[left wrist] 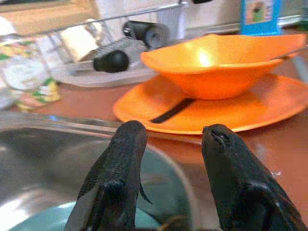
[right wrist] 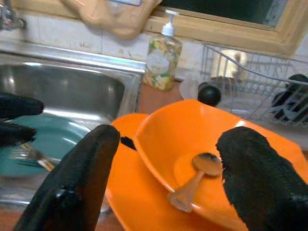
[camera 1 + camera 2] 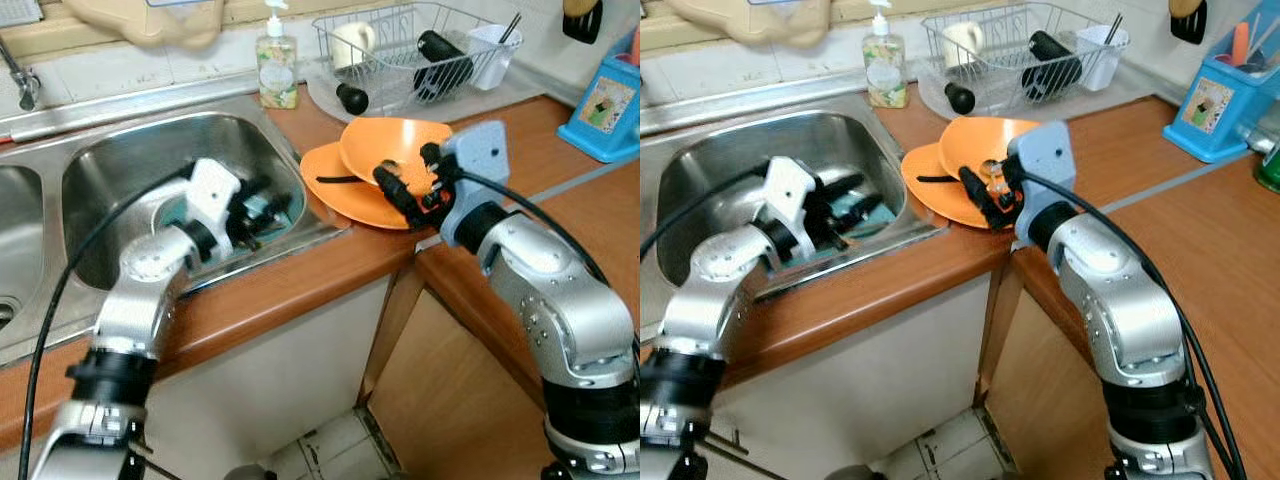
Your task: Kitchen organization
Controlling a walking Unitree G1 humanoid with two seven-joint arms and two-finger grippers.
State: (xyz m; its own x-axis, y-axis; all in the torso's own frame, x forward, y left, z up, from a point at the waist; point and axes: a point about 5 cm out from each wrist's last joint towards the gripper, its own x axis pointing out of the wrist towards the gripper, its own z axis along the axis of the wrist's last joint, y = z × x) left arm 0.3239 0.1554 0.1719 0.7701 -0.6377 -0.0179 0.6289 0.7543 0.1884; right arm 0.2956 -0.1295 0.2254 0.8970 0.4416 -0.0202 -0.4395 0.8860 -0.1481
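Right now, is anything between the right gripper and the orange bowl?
Nothing visible. The right gripper is open, right at the near rim of the orange bowl, which sits on the orange plate. A metal spoon lies inside the bowl.

Soap bottle (image 3: 276, 65), blue box (image 3: 609, 105)
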